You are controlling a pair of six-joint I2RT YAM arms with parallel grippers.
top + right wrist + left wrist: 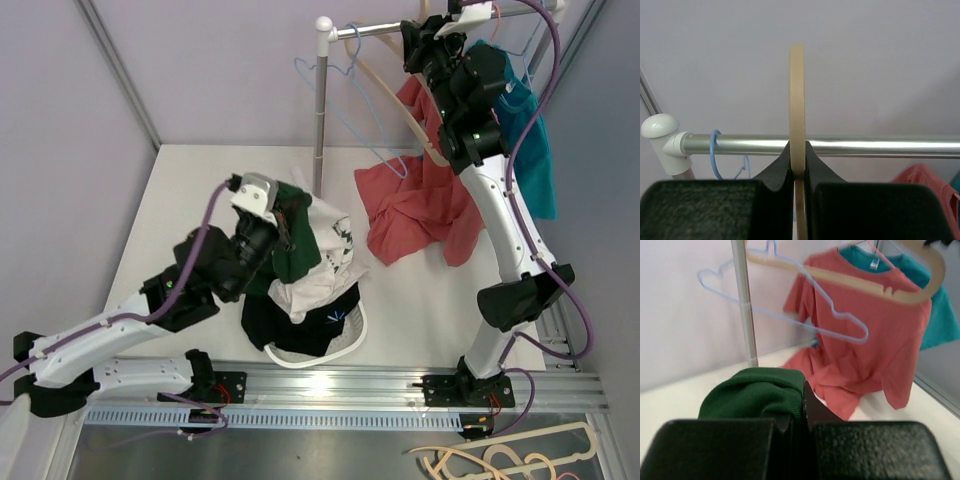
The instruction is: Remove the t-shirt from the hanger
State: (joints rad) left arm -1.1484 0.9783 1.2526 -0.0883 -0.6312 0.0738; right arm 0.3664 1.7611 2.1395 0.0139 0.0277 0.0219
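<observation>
A red t-shirt [415, 205] hangs askew from a pink hanger on the rail [370, 30], its lower part slumped on the table. My right gripper [425, 40] is at the rail, shut on a beige hanger's hook [797, 100]; in the right wrist view the gripper [798, 160] pinches the hook just in front of the rail [865, 145]. My left gripper [290, 222] is shut on a green t-shirt [295, 250] above a pile of clothes. The left wrist view shows the green t-shirt [757, 392] in the gripper [802, 405], with the red t-shirt [865, 340] and beige hanger [880, 287] beyond.
An empty blue wire hanger [350, 110] hangs left of the beige one. A teal t-shirt [530, 140] hangs at the right. A white basket [355, 335] holds several heaped garments. The rack's pole [319, 120] stands mid-table. Loose hangers [500, 460] lie below the front rail.
</observation>
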